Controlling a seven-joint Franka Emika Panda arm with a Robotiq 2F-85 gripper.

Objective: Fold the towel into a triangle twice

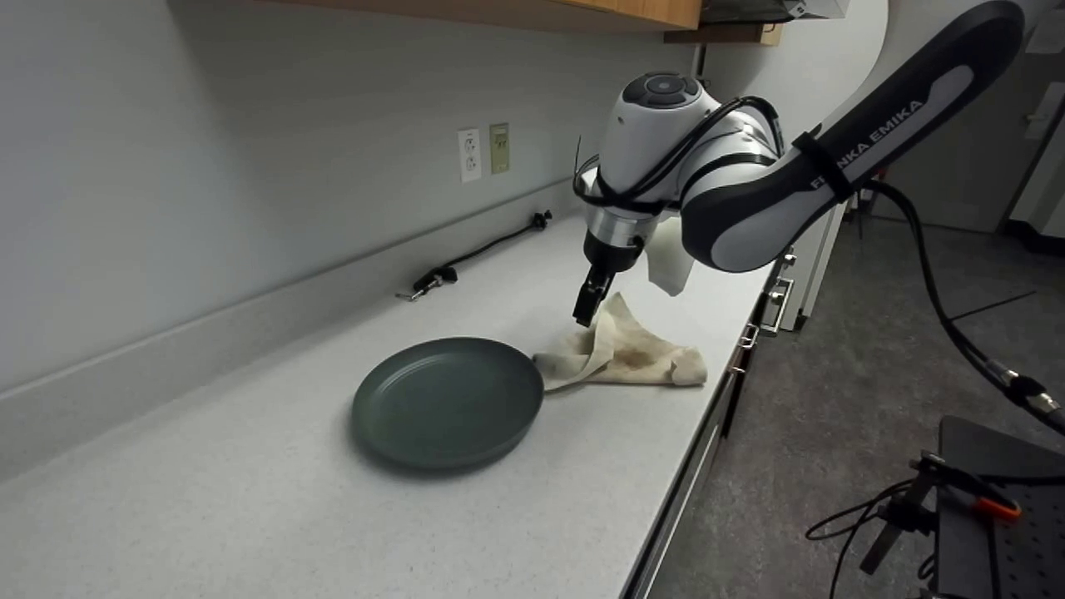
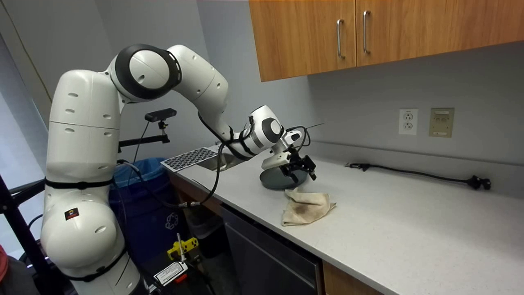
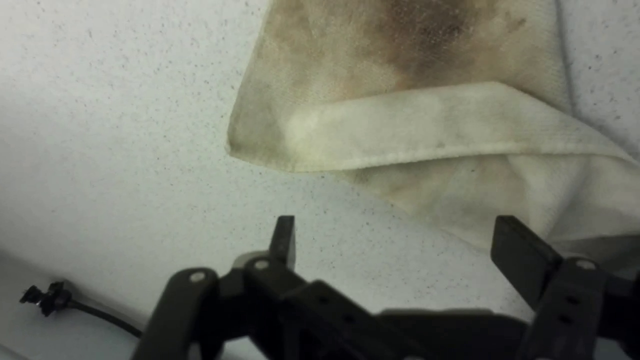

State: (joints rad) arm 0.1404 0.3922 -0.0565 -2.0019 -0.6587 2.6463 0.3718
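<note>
On the counter (image 1: 274, 507), the towel (image 3: 320, 55) lies from 12 round to 3 o'clock of the gripper (image 3: 394, 220) in the wrist view, its lower edge running behind the 3 o'clock finger (image 3: 522, 257); whether they touch I cannot tell. The jaws stand wide apart and hold nothing, with counter and a slip of towel showing through the gap. In an exterior view the gripper hangs just beside the towel's raised peak, most of the towel spreading toward 4 o'clock of it and the 9 o'clock end reaching close to the plate (image 1: 449, 408). It is cream-beige, thin and rumpled. Toward 12 o'clock in the wrist view a brown stain darkens it, and a paler folded band with a hemmed edge crosses below. A blunt corner points to 9 o'clock there. In an exterior view, a small flap is turned over at its 3 o'clock end.
</note>
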